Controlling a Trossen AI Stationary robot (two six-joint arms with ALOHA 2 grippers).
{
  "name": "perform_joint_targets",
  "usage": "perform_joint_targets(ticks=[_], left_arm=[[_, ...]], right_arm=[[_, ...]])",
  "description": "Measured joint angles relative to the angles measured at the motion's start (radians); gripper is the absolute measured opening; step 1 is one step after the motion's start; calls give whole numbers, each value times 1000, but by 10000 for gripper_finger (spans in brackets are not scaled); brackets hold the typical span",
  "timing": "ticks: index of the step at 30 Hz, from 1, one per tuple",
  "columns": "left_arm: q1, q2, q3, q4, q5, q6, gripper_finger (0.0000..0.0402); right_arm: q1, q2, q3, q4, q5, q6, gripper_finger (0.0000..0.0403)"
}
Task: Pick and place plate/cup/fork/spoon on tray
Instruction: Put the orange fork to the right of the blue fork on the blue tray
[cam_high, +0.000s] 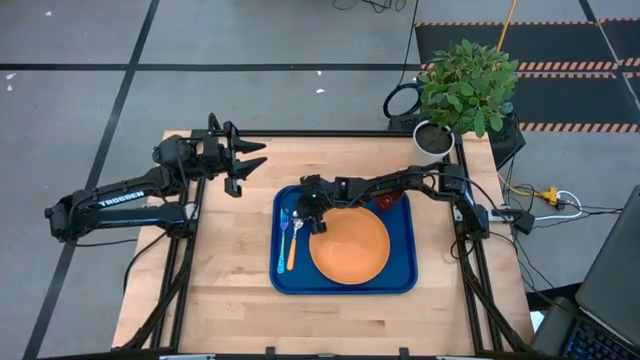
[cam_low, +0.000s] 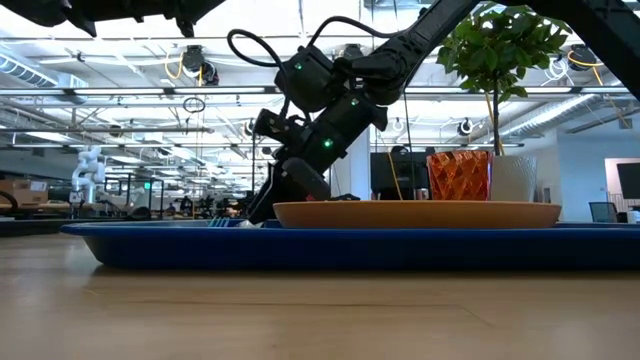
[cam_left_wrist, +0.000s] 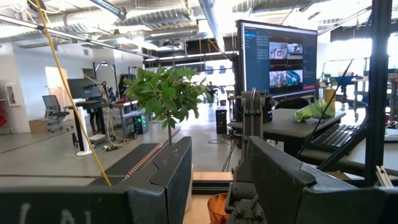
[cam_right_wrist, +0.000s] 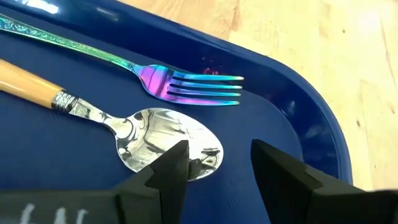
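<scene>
Your right gripper (cam_high: 313, 213) sits low over the tray's (cam_high: 400, 282) 10 o'clock corner, fingers spread and holding nothing, and the spoon (cam_right_wrist: 155, 144) lies directly under it: in the right wrist view the shiny bowl shows between the 2 fingertips (cam_right_wrist: 171, 165). In the high view the spoon's (cam_high: 292, 245) long axis runs from 12 to 6 o'clock, bowl toward 12, orange handle trailing toward 6, parallel to the fork (cam_high: 282, 240), which lies just beside it on the 9 o'clock side. The plate (cam_high: 349, 247) fills the tray's middle at about 4 o'clock from the gripper, and the cup (cam_high: 387, 201) stands near the tray's 12 o'clock rim. All 4 pieces appear to be on the tray already, though from the low view you cannot confirm the spoon lies fully flat. Your left gripper (cam_high: 248, 163) waits well apart at 10 o'clock off the tray, also spread and empty, so the right arm is the nearer one.
</scene>
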Motion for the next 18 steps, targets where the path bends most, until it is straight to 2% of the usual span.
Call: perform_joint_targets(ticks=[18], left_arm=[[0, 0, 0, 0, 0, 0, 161]], right_arm=[[0, -1, 0, -24, 1, -48, 169]])
